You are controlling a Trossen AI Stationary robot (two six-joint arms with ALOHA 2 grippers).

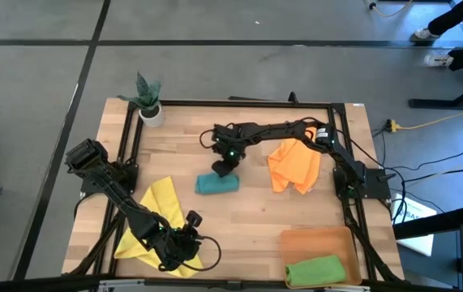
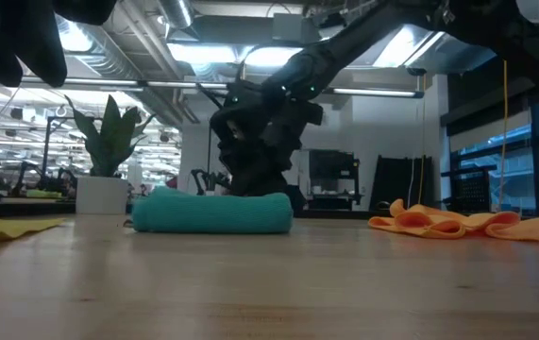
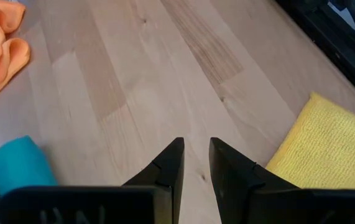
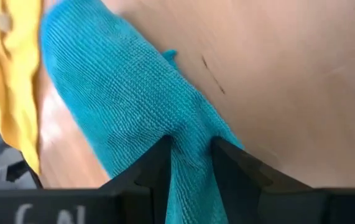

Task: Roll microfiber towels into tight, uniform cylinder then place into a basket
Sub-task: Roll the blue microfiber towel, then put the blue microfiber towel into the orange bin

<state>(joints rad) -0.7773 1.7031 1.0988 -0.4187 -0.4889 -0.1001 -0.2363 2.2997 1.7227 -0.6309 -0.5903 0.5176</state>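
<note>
- Teal towel (image 1: pixel 216 184), rolled into a short cylinder, lies near the middle of the desk (image 1: pixel 247 219), its long side running roughly parallel to the front edge.
- Right gripper (image 1: pixel 225 168) reaches in from the right edge and comes down on the roll's far side; the right wrist view shows its fingers (image 4: pixel 153 167) partly open astride the teal cloth.
- Orange towel (image 1: pixel 293 166) sits crumpled and unrolled toward the right edge, well apart from the teal roll.
- Yellow towel (image 1: pixel 160 212) lies spread and creased near the front-left corner, under the left arm.
- Left gripper (image 1: pixel 184 246) hovers by the front edge, over the yellow towel's corner; its fingers (image 3: pixel 170 171) stand nearly together with a narrow gap, grasping nothing.
- Green towel (image 1: pixel 316 270), already rolled, rests inside the basket (image 1: pixel 316 240) at the front-right corner.
- Small white plant pot (image 1: pixel 151 113) stands at the back-left corner.
</note>
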